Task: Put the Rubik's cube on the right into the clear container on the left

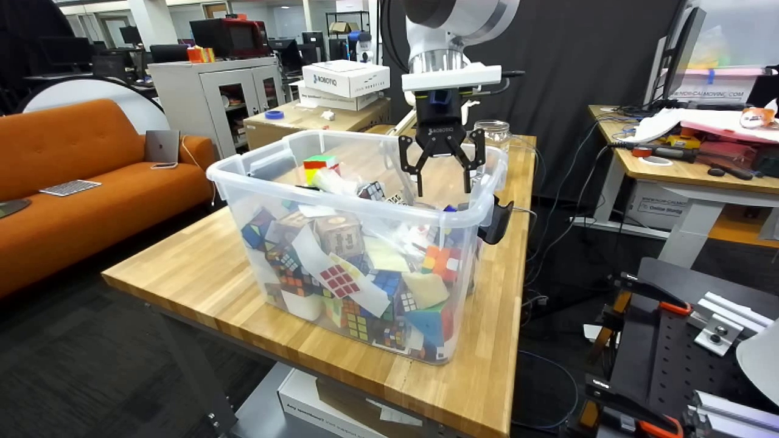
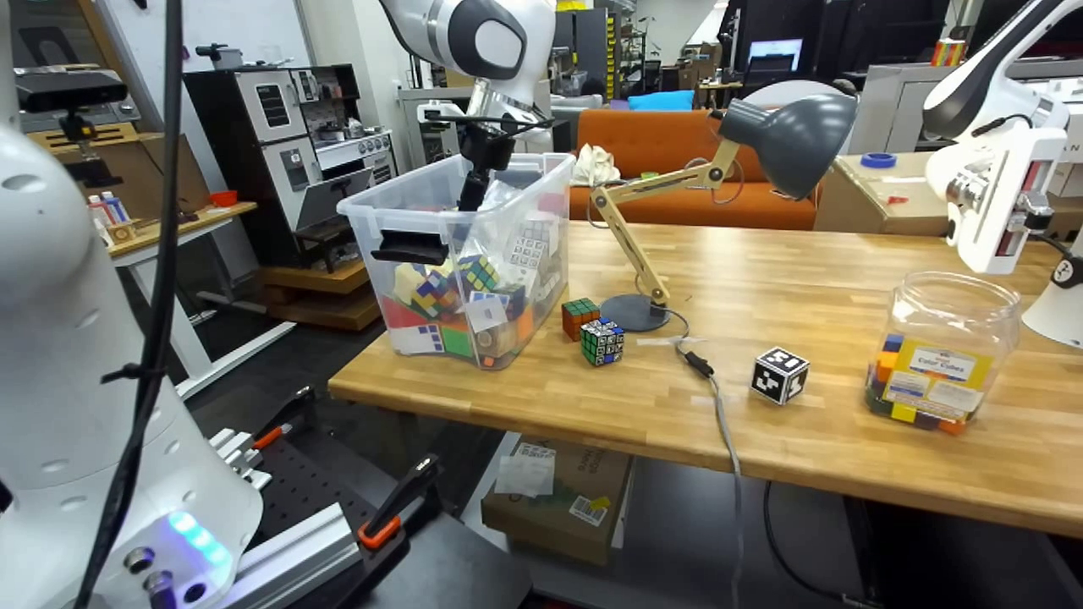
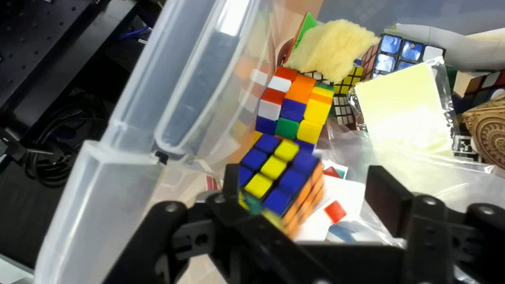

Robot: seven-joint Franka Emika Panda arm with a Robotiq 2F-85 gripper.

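Looked nearly done: showed a blue-and-yellow cube, probably the target, blurred and tilted inside the clear tub in the wrist view. Could not tell whether dropping or resting on the pile. Seemed to leave only a lift clear. Could not rule out, though, the green-topped cube or the patterned cube near the tub on the tabletop. Held the arm over the tub, pointing down. Had the gripper spread apart, gripping nothing, near the black handle.
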